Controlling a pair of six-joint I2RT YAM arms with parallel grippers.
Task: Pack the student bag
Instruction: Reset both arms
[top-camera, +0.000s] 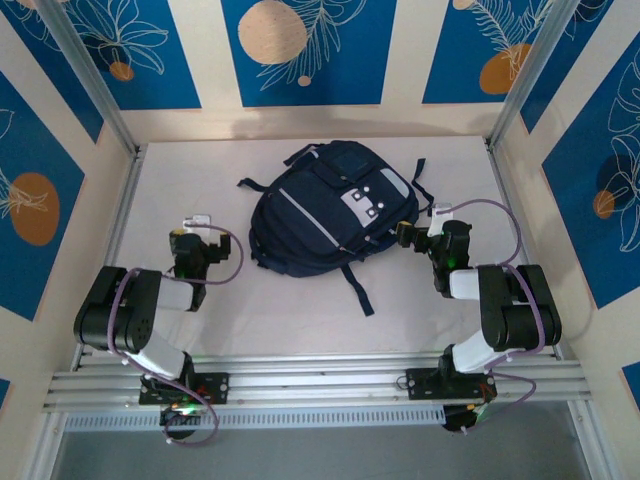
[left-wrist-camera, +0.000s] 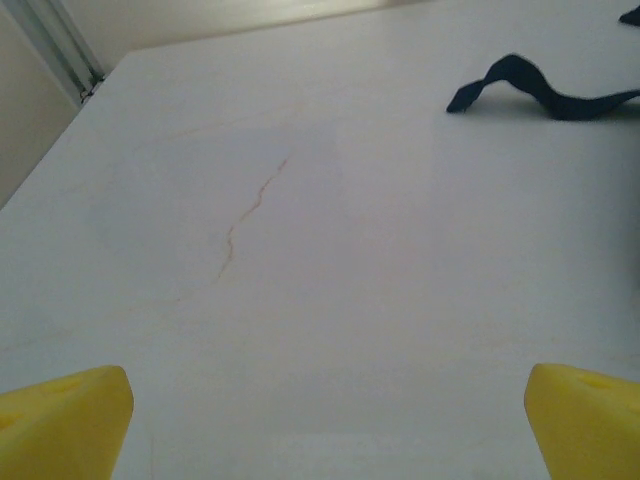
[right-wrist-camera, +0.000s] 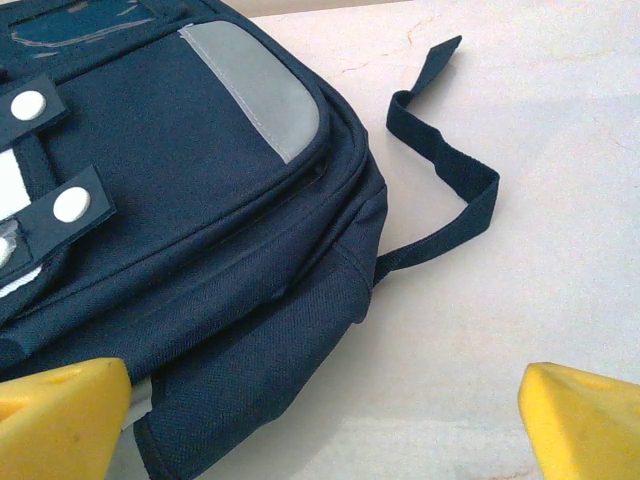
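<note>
While we look down from the top camera, we count one student bag (top-camera: 330, 210), lying flat mid-table (top-camera: 300, 320), and two arms. The left gripper (top-camera: 200, 222) sits apart from the bag's left side; the right gripper (top-camera: 425, 222) is just beside its right edge.

From the left wrist, we see two yellow fingertips (left-wrist-camera: 70, 420) spread wide over bare table, holding nothing. One hairline crack (left-wrist-camera: 250, 210) runs across the surface, and one dark strap end (left-wrist-camera: 540, 88) curls at the upper right.

From the right wrist, its two yellow fingers (right-wrist-camera: 60, 410) also stand fully apart and empty, the left one just before the bag's corner. Up close we make out one grey patch (right-wrist-camera: 255, 90), two white snaps (right-wrist-camera: 71, 204) and one looped strap (right-wrist-camera: 450, 170) on the table.
</note>
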